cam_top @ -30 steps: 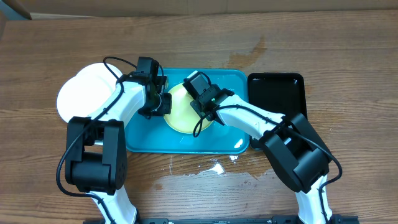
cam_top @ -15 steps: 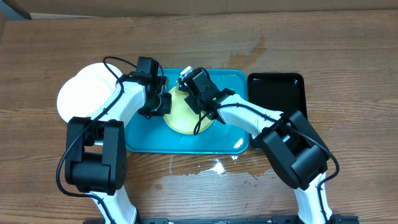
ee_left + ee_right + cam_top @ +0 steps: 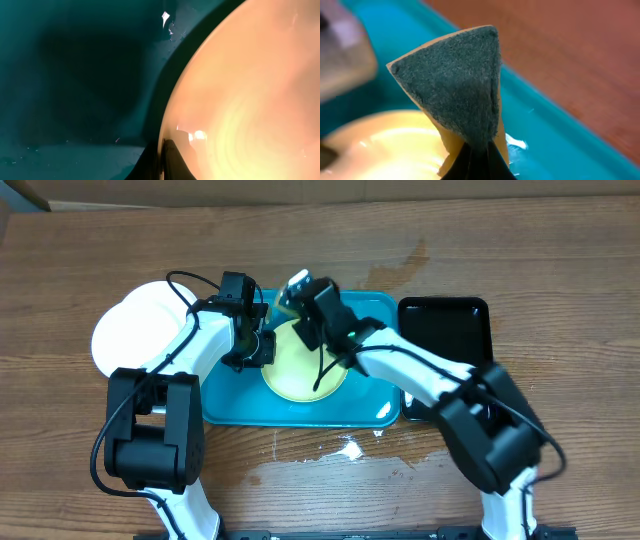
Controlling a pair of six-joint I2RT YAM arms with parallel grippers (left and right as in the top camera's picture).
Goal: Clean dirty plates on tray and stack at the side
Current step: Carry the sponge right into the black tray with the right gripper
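A pale yellow-green plate [image 3: 305, 370] lies on the turquoise tray [image 3: 370, 405]. My left gripper [image 3: 262, 348] is shut on the plate's left rim. In the left wrist view its dark fingertips [image 3: 170, 160] pinch the plate [image 3: 250, 100] edge above the tray floor [image 3: 75, 75]. My right gripper [image 3: 303, 302] is shut on a sponge [image 3: 293, 284] over the tray's far edge, beyond the plate. The right wrist view shows the sponge [image 3: 457, 85], green scouring face over a yellow body, squeezed between the fingers [image 3: 485, 160]; the plate [image 3: 380, 145] lies below left. Two white plates [image 3: 135, 330] rest stacked on the table left of the tray.
A glossy black tray [image 3: 445, 330] sits right of the turquoise one, partly under my right arm. Water spots [image 3: 345, 448] lie on the wooden table near the tray's front edge. A damp stain [image 3: 405, 260] marks the table behind the tray.
My right gripper has carried the sponge off the plate's upper part, up and away to the tray's far edge. The left gripper and plate have stayed put.
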